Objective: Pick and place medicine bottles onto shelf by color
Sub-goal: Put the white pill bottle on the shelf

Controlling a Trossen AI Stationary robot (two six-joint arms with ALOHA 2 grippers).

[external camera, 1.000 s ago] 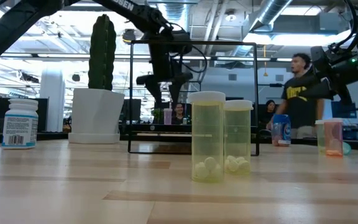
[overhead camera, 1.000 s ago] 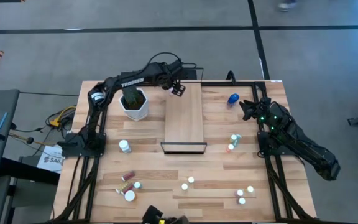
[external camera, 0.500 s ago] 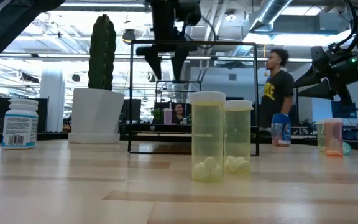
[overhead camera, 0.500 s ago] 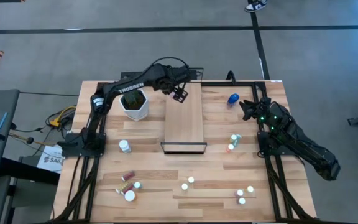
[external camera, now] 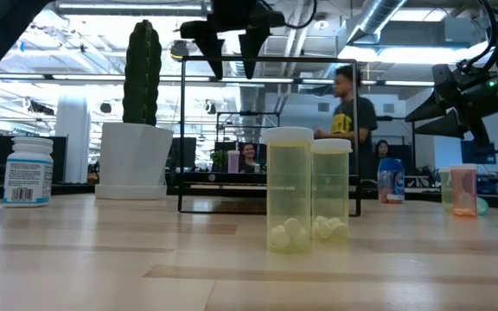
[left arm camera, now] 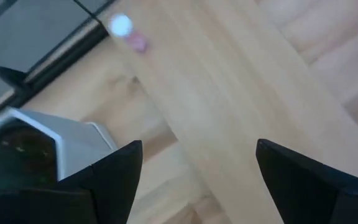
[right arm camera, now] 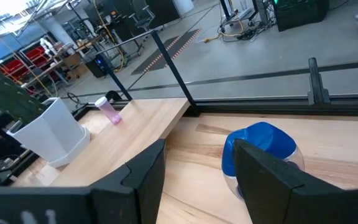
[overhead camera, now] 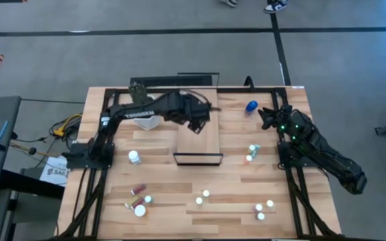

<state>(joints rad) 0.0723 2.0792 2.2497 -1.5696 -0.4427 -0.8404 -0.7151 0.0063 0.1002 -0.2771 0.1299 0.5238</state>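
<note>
Above the long light-wood shelf (overhead camera: 199, 131), my left gripper (overhead camera: 197, 125) hangs with fingers wide apart, empty. One small pink bottle with a white cap (right arm camera: 109, 109) stands on the shelf's far end. Right of the shelf, my right gripper (overhead camera: 267, 118) waits, jaws parted, at the larger blue bottle (overhead camera: 251, 106). I judge these plastic vials light, rigid and tippy, best pinched mid-body.

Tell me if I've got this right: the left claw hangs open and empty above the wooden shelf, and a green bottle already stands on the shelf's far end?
Nearly. The left claw does hang open and empty above the wooden shelf, but the bottle at the shelf's far end is pink with a white cap, not green. The left wrist view shows it.
</note>
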